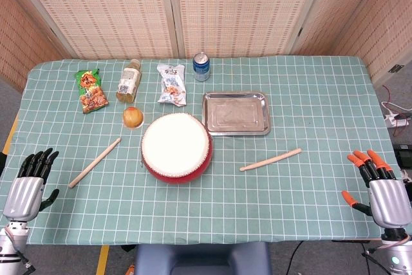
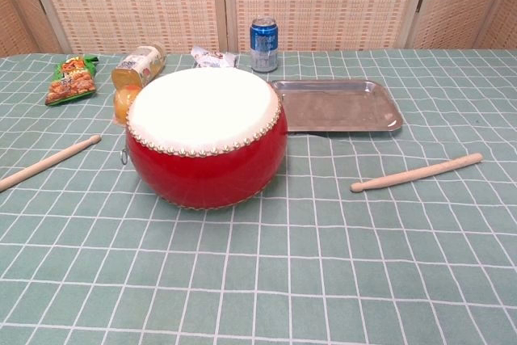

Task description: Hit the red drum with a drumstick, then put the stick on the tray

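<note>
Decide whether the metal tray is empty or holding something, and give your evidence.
Empty: the tray shows only bare metal, and both drumsticks lie on the cloth.

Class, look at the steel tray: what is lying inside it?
Nothing lies in the tray; both views show only its bare metal floor. The two drumsticks lie on the tablecloth. Whatever is beneath the tray is hidden.

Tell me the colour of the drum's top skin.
White, on the red drum; the chest view shows it best.

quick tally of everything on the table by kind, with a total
drumsticks: 2
red drum: 1
metal tray: 1
snack packets: 2
blue can: 1
bottle: 1
yellow-orange item beside the drum: 1
total: 9
</note>
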### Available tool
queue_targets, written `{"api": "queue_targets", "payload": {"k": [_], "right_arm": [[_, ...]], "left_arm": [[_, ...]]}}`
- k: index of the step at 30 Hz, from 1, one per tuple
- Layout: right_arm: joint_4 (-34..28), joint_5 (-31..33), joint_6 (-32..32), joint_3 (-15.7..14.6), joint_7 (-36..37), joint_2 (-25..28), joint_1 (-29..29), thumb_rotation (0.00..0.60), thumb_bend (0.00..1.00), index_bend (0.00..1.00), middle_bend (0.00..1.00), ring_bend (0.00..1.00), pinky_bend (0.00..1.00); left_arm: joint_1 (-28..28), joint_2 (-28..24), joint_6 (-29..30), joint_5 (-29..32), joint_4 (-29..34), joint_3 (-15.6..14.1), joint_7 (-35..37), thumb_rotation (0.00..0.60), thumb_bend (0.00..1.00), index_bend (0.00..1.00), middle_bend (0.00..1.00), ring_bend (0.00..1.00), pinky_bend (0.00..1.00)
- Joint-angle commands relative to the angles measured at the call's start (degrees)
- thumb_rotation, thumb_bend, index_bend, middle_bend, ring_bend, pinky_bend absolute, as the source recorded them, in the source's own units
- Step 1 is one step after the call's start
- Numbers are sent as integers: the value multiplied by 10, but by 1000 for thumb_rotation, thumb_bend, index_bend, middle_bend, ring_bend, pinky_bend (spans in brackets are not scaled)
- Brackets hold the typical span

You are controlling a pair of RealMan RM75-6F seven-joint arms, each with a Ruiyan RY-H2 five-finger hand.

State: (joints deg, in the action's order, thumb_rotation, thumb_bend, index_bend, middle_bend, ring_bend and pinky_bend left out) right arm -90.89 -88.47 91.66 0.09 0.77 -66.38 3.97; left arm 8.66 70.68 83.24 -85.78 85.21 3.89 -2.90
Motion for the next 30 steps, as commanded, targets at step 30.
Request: {"api": "queue_targets", "payload": {"k": [30], "right_arm": [[26,16,-268,44,-76,-53,158,600,185,368,141,84,222]], "left_arm": [[-15,-2,17,1,-6,-10,15,600,241,0,10,0,24]]}}
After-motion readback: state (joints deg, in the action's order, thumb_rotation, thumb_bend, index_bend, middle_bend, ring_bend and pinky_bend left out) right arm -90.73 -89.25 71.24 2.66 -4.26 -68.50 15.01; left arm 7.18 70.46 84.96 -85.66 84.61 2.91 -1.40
